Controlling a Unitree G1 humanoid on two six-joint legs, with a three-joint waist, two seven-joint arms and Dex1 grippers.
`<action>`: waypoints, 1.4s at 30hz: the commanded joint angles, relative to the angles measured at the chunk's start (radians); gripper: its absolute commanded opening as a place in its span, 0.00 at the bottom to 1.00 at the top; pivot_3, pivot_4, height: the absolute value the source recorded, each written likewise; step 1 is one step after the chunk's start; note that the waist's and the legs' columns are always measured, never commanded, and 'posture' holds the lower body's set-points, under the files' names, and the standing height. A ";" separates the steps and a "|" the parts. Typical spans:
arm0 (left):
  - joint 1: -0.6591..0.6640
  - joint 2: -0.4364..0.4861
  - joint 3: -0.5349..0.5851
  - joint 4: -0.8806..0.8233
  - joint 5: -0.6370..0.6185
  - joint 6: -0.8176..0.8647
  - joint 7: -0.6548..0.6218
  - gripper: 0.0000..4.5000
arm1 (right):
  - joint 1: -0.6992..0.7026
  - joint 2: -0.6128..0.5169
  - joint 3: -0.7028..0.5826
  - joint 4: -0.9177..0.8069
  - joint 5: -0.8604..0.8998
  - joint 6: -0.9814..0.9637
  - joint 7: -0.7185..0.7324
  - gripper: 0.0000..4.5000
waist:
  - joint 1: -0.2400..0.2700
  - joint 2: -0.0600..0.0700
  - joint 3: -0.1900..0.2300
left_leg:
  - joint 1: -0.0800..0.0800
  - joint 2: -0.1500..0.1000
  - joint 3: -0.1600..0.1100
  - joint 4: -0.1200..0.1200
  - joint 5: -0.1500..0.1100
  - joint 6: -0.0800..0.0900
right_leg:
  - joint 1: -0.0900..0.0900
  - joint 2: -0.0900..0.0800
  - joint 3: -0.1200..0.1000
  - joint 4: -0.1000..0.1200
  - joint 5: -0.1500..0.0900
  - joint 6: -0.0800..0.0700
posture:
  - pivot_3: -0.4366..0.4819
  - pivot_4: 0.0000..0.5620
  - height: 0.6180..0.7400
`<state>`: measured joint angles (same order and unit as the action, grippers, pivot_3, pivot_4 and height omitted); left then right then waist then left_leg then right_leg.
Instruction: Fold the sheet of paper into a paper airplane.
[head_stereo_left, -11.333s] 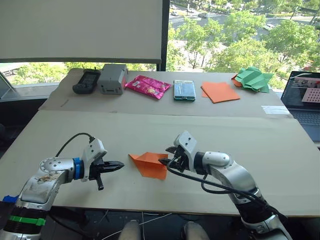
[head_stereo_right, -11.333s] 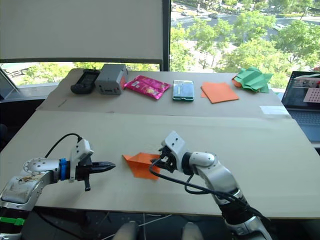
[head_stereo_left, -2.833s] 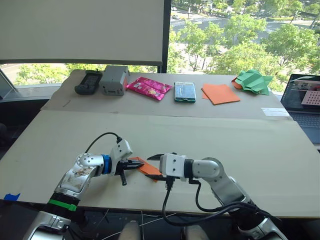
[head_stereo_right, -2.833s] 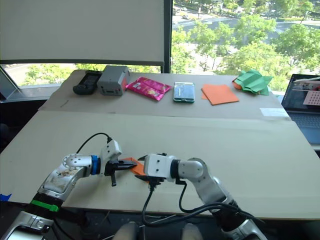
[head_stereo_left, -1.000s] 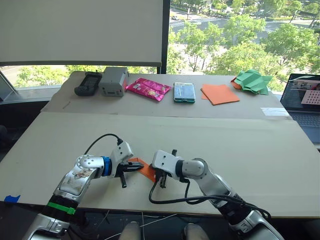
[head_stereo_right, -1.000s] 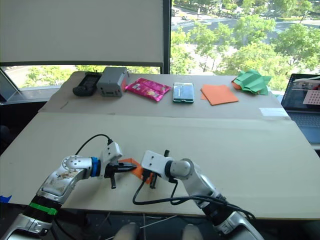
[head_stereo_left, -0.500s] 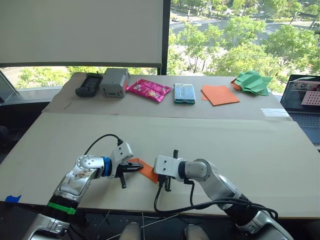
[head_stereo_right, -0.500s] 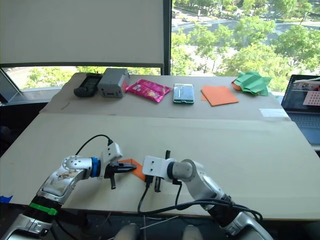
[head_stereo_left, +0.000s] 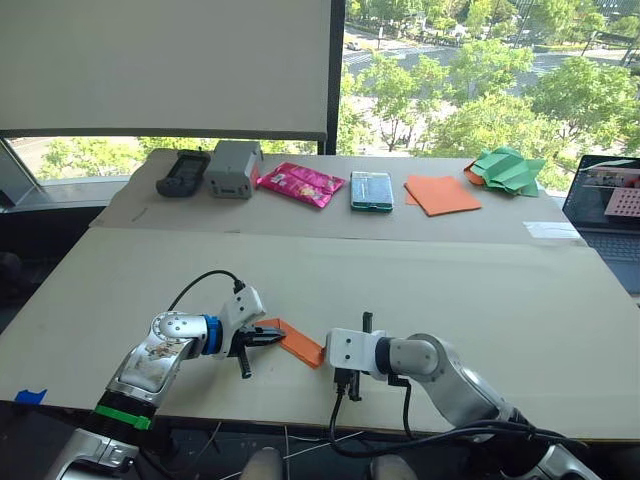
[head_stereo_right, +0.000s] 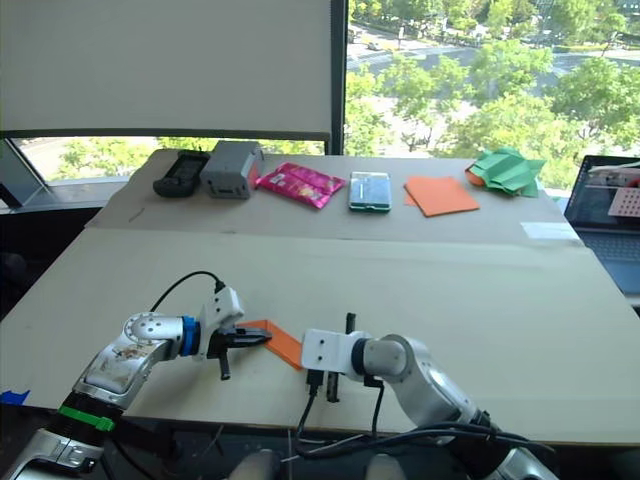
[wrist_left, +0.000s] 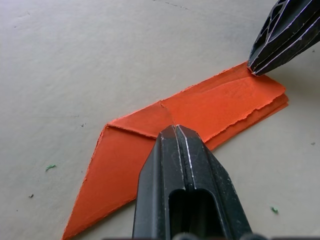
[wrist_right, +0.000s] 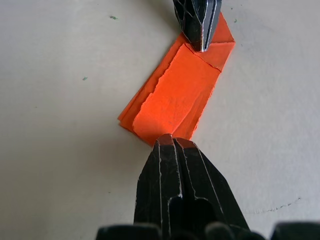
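The landmark here is the folded orange sheet of paper (head_stereo_left: 293, 342), which lies flat near the front edge of the tan bench (head_stereo_left: 520, 300).

On its left side is the left tool (head_stereo_left: 268, 339). Its two black fingers are pressed together, and the tips rest on top of the paper where two creases meet. In the left wrist view the closed fingers (wrist_left: 180, 170) sit on the paper's middle, with a pointed flap going one way and a long layered strip going the other. The paper is under the tips, not pinched between them.

The paper (wrist_left: 200, 107) is folded into several layers, with ragged edges along the long strip.

On the paper's right side is the right tool (head_stereo_left: 322, 352). Its fingers are together too, and the tips touch the blunt end of the strip. In the right wrist view those closed fingers (wrist_right: 177, 180) meet the near end of the paper (wrist_right: 175, 97), while the left tool's tip presses on the far end.

Well behind the paper, along the far edge of the bench, there is a row of things: a black handheld device (head_stereo_left: 181, 171), a grey box (head_stereo_left: 231, 168), a pink packet (head_stereo_left: 299, 184), a green case (head_stereo_left: 370, 191), a smooth orange sheet (head_stereo_left: 443, 194) and a green paper shape (head_stereo_left: 508, 169). Far to the right of the paper is a laptop (head_stereo_left: 606, 212).
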<state>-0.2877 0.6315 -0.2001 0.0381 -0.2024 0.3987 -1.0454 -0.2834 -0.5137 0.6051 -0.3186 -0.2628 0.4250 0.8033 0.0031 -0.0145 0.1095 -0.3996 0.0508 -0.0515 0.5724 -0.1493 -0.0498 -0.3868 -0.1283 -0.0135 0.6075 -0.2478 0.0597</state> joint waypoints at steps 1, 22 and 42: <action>0.000 0.011 -0.012 0.026 0.022 0.001 -0.004 0.00 | 0.089 -0.060 0.058 0.078 -0.021 0.101 0.063 0.00 | 0.004 -0.001 0.000 | 0.000 0.000 0.000 0.000 0.000 0.000 | 0.000 0.000 0.000 0.000 0.000 0.000 | 0.48 0.27 0.69; -0.026 0.004 -0.021 0.019 0.019 0.007 -0.016 0.00 | -0.074 0.130 -0.107 0.053 0.205 0.077 0.007 0.00 | 0.008 0.002 0.016 | -0.005 0.000 0.000 0.000 0.000 0.000 | -0.002 0.000 -0.003 -0.005 0.000 0.000 | 0.48 0.27 0.69; -0.141 -0.088 -0.100 0.146 0.065 -0.027 -0.050 0.00 | -0.062 0.113 0.016 0.156 0.120 0.213 -0.018 0.00 | 0.006 0.004 0.013 | -0.004 0.000 0.000 0.000 0.000 0.000 | -0.001 0.000 -0.002 -0.003 0.000 0.000 | 0.48 0.27 0.69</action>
<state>-0.4311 0.5418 -0.2807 0.1581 -0.1602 0.3745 -1.0855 -0.3766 -0.3782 0.5807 -0.2212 -0.1065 0.5722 0.7855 0.0091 -0.0110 0.1228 -0.4034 0.0510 -0.0520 0.5726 -0.1493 -0.0497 -0.3880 -0.1279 -0.0159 0.6048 -0.2477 0.0601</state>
